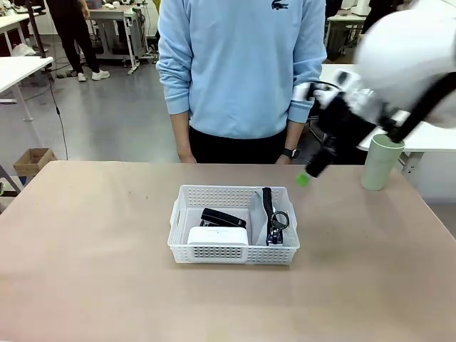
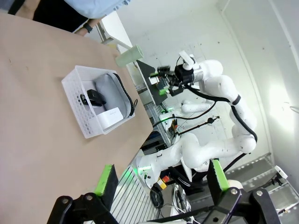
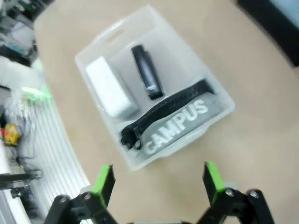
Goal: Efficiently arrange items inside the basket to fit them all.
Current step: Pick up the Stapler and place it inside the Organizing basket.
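basket [image 1: 235,254] | pouch [image 3: 187,123] blurred | cup [image 1: 380,165] rim partly behind right arm [image 1: 406,50]

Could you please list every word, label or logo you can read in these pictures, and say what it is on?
"CAMPUS": white letters on the grey pouch, lying in the basket.
White box: faint print, too small to read.
Person's sweater: dark emblem near the top, no letters legible.
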Robot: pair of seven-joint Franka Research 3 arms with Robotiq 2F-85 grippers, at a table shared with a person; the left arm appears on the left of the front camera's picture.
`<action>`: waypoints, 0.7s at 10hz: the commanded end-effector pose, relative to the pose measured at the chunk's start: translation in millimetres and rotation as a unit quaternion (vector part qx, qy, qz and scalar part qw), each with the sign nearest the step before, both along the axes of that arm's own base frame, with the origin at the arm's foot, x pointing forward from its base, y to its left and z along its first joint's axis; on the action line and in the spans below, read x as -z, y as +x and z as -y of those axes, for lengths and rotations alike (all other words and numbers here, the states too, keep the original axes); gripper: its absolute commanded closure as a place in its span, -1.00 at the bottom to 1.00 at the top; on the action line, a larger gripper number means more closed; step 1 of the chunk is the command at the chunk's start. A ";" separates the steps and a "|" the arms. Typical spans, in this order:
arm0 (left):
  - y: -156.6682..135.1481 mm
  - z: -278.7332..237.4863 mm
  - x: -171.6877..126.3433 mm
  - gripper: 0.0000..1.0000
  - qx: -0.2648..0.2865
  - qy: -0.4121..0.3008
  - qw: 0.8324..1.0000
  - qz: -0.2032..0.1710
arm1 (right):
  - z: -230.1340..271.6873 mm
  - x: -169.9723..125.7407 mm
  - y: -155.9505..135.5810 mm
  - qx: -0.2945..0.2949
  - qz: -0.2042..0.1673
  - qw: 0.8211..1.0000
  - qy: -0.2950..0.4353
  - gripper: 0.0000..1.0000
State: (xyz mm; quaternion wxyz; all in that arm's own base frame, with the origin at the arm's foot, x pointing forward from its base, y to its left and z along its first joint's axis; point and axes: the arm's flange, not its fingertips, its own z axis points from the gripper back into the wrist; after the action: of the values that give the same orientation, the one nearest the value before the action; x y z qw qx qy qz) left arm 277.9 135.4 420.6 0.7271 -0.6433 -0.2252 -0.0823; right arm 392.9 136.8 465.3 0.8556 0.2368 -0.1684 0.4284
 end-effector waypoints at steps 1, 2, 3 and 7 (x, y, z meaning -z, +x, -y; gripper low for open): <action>-2.7 -1.6 -2.1 -1.00 0.005 -0.004 1.000 -0.003 | 66.8 17.1 -24.9 0.089 -0.111 0.976 0.164 -1.00; -2.7 -1.6 -2.1 -1.00 0.005 -0.004 1.000 -0.003 | 102.4 28.9 -42.0 0.150 -0.171 0.940 0.253 -1.00; -2.7 -1.6 -2.1 -1.00 0.005 -0.004 1.000 -0.003 | 136.7 49.4 -65.3 0.211 -0.204 0.893 0.340 -1.00; -2.7 -1.6 -2.1 -1.00 0.005 -0.004 1.000 -0.003 | 180.1 56.0 -61.9 0.173 -0.210 0.912 0.308 -1.00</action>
State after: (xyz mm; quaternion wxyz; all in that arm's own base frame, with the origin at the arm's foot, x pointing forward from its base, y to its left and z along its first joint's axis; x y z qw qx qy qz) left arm 277.9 135.6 420.3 0.7271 -0.6434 -0.2250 -0.0817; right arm 329.8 -71.8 392.2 0.8003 0.5751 -0.1538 0.0724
